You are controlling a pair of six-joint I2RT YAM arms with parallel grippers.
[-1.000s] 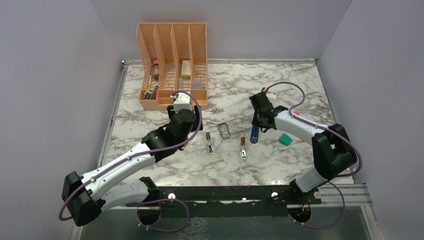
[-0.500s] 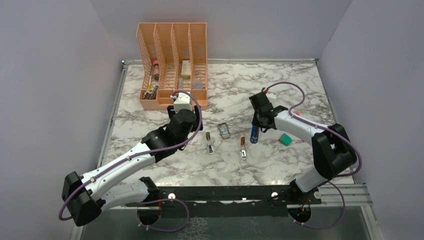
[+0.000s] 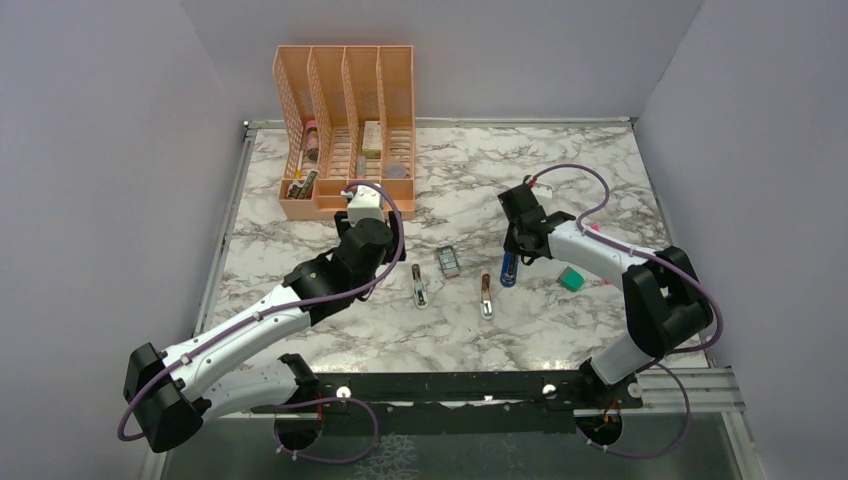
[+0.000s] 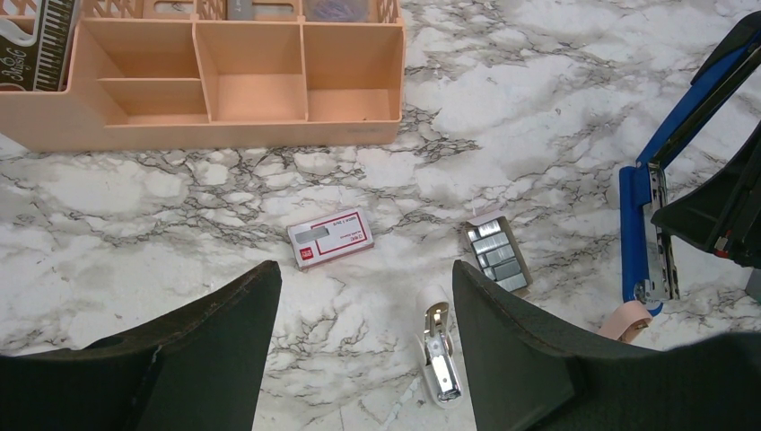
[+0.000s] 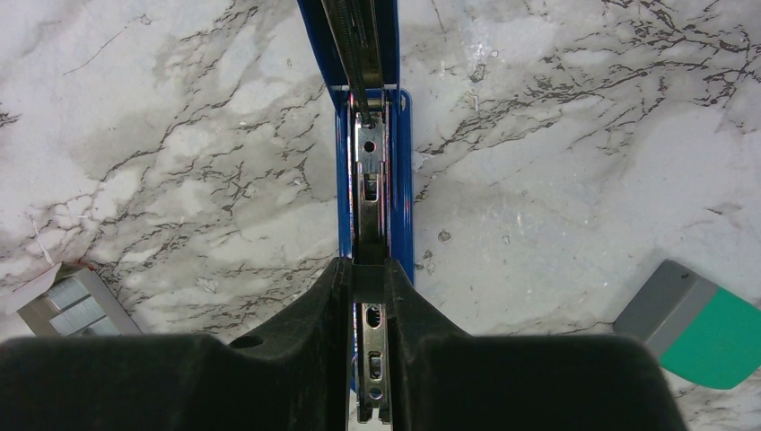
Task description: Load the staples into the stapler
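Observation:
The blue stapler (image 3: 509,268) lies open on the marble. Its base (image 4: 634,224) is flat and its lid is swung up. My right gripper (image 5: 370,269) is shut on the stapler's metal magazine rail (image 5: 368,153), right above the base. The staples box (image 4: 330,238), white with red print, lies flat beyond my left gripper (image 4: 363,274), which is open, empty and held above the table. The left arm hides the box in the top view. An open tray of silver staple strips (image 4: 496,254) lies between the box and the stapler, and also shows in the top view (image 3: 448,261).
An orange desk organiser (image 3: 345,130) stands at the back left. A small white stapler (image 4: 440,355) lies by my left gripper's right finger. A pinkish item (image 3: 486,297) lies left of the blue stapler. A teal block (image 3: 571,279) sits to the right of it.

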